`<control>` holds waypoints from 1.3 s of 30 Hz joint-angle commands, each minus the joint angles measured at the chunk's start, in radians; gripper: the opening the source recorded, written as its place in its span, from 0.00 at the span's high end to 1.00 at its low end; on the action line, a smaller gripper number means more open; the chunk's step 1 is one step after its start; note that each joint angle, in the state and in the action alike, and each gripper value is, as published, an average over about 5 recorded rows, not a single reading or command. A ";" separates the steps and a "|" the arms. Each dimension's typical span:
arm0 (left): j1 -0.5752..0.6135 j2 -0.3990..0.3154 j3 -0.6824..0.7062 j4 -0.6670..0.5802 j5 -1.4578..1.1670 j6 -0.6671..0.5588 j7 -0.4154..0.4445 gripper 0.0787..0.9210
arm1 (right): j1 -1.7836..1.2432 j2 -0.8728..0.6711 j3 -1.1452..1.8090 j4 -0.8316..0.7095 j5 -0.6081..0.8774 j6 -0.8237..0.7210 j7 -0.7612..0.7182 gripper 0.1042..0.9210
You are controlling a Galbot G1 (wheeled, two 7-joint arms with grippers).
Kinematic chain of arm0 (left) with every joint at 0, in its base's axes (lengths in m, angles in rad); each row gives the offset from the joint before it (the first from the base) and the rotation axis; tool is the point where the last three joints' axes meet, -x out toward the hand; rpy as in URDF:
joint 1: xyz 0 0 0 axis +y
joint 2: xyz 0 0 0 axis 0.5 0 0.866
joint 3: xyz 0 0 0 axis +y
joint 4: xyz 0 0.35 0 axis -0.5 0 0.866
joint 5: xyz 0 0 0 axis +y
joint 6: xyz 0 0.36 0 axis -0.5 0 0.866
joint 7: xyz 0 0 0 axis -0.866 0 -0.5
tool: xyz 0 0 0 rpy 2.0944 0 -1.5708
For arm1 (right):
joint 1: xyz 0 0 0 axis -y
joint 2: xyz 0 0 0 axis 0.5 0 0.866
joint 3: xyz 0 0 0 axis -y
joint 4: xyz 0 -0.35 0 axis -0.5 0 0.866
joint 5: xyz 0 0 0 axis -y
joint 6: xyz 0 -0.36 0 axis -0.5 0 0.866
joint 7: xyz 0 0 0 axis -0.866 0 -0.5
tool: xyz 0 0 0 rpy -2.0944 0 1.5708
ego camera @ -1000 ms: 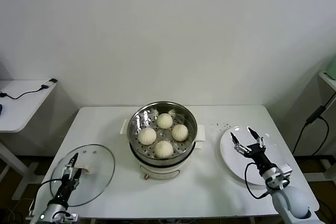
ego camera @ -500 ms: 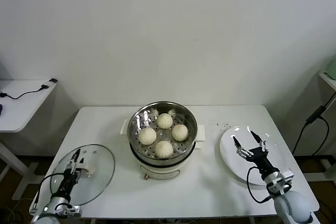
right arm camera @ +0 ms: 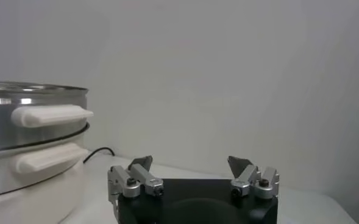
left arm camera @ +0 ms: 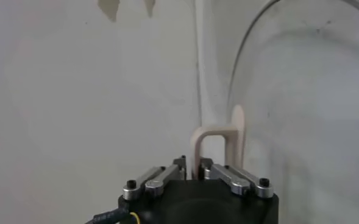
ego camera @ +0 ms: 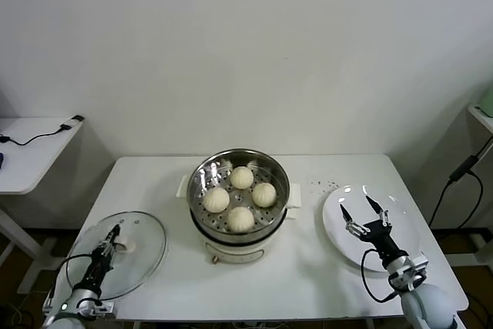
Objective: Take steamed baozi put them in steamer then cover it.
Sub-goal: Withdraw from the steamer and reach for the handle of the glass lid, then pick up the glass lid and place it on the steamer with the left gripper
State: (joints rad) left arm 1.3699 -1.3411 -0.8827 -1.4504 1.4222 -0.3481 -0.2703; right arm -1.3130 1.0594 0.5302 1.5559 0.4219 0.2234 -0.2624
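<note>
White counter [ego camera: 308,267]: your left gripper [ego camera: 105,248] pinches the cover [ego camera: 115,254] handle at the front-left corner; its narrow hold could let the glass swing. Right gripper [ego camera: 365,214] hangs open, empty.

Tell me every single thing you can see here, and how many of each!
steamed baozi: four, cream-white, on the perforated tray inside the steamer.
steamer: one, shiny steel on a white base with white side handles, middle of the table.
cover: one, clear glass with a white handle, at the table's front left corner.
plate: one, white, on the right side of the table.
table: one, white, under everything.
side table: one, white, far left, with a black cable on it.
left gripper: one, black, shut on the cover's handle.
right gripper: one, black, open above the plate.
</note>
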 commanded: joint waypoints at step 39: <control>-0.348 0.118 0.983 -0.686 0.178 1.134 0.740 0.92 | 0.135 0.001 -0.071 -0.161 -0.115 0.017 0.005 0.12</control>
State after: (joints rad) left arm 1.2165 -1.0497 -0.1934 -2.1485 1.3685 0.6580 0.2120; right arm -1.2025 1.0562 0.4718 1.4297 0.3205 0.2378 -0.2572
